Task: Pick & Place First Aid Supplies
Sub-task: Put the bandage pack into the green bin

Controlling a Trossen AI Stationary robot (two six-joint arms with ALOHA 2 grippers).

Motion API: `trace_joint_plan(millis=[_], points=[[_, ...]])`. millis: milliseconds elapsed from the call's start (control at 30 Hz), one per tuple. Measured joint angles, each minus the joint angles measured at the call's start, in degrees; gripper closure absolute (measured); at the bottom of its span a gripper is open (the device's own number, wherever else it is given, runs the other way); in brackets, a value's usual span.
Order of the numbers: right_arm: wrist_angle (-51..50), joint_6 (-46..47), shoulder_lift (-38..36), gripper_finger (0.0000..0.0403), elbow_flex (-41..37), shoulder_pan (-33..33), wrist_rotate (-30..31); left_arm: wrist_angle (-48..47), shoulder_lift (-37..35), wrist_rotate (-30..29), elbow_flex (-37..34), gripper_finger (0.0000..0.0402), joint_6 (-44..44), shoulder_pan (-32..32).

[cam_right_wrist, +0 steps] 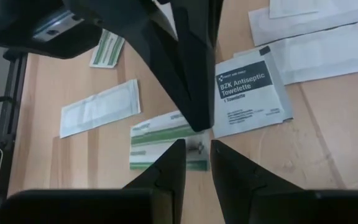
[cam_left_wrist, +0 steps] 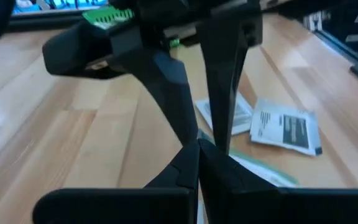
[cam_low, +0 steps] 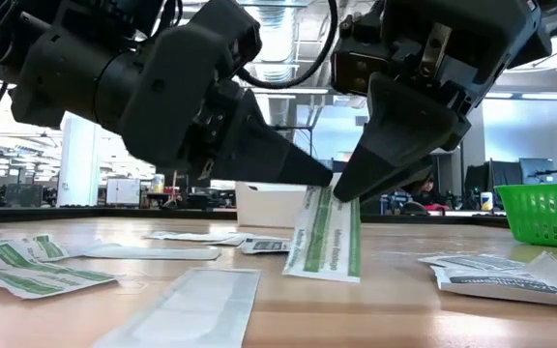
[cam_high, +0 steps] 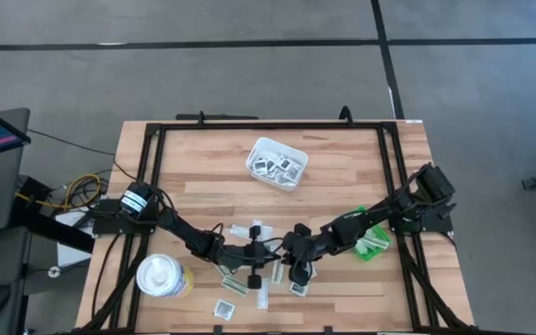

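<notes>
The wooden table (cam_high: 203,177) stood on a grey floor (cam_high: 249,74) crossed by dark lines. Beyond it lay a bright open workshop — white ceiling ducts (cam_low: 283,39), desks with monitors (cam_low: 535,172), a seated person (cam_low: 424,193) — under even light.

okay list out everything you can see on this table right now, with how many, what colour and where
white tray: one, white, far centre of table, packets inside
green bin: one, green, right side, partly under the right arm
round white container: one, white, near left corner
flat packets: many, white with dark print or white-and-green, scattered near centre
white-and-green strip packet: one, hanging above the table between both grippers
left gripper: shut on the strip's top edge
right gripper: meets the same edge; grip unclear
</notes>
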Motion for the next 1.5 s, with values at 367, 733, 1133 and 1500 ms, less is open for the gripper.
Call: trace_joint_plan(millis=[367,733,1133,1500], points=[[0.5,-6.1,0.0,0.0397,0.0,0.0,0.0,1.4,0.0,-2.3,0.0,0.0396,1.0,0.0],[-9.2,-5.8,-5.1,0.0401,0.0,0.5,0.6,1.5,0.0,-2.3,0.0,0.0356,-0.3,-0.3],[-52.9,6.1,-29.6,0.0402,0.0,7.6,10.6,1.0,0.0,-2.1,0.0,0.0321,-1.8,-0.2],[-78.6,24.6,-44.1,0.0390,0.0,12.1,4.6,0.8,0.0,-2.1,0.0,0.0321,-1.8,-0.2]])
